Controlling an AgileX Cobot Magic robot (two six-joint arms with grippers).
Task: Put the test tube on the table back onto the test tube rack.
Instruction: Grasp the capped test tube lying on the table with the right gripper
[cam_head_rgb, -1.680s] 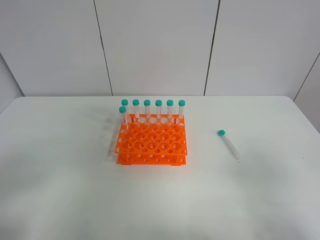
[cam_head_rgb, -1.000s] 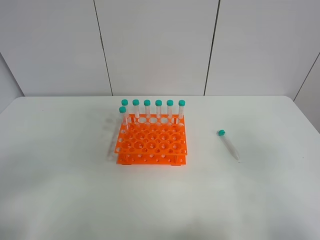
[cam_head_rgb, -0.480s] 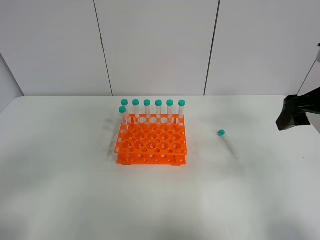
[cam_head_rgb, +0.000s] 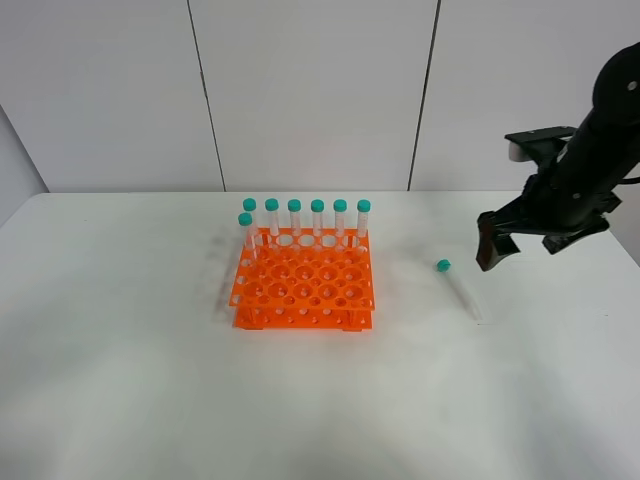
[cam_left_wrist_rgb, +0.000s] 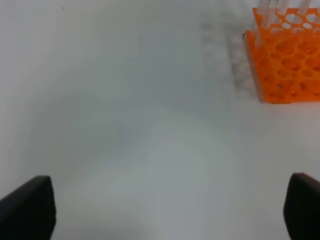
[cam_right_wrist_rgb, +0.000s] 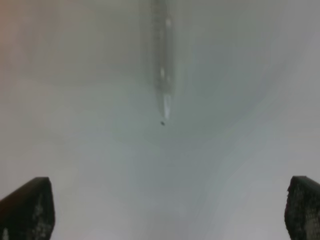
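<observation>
Swinging in from the right edge, where only its dark tip showed half a second earlier, the right arm now hangs over the table (cam_head_rgb: 120, 400), with the right gripper (cam_head_rgb: 517, 250) just right of the test tube (cam_head_rgb: 459, 291). The tube has not shifted. It lies flat on the white top, teal cap toward the far side and tapered tip toward the near right, well apart from the test tube rack (cam_head_rgb: 303, 288) on its left.

Only the high camera shows the cap. The right wrist view shows a blurred length of the clear body (cam_right_wrist_rgb: 161, 55) ending in the tip, ahead of the pincer and roughly centred between its two dark fingers (cam_right_wrist_rgb: 26, 210). These stand spread wide and grasp nothing.

Seven capped tubes (cam_head_rgb: 317, 218) stand upright in the orange rack, six along the back row and one at the left end of the next row. The other holes are unfilled.

The left gripper (cam_left_wrist_rgb: 165, 212) is out of the high camera's sight. Its own wrist view shows its jaws released and wide over bare table, with one corner of the rack (cam_left_wrist_rgb: 285, 62) off to the side.
</observation>
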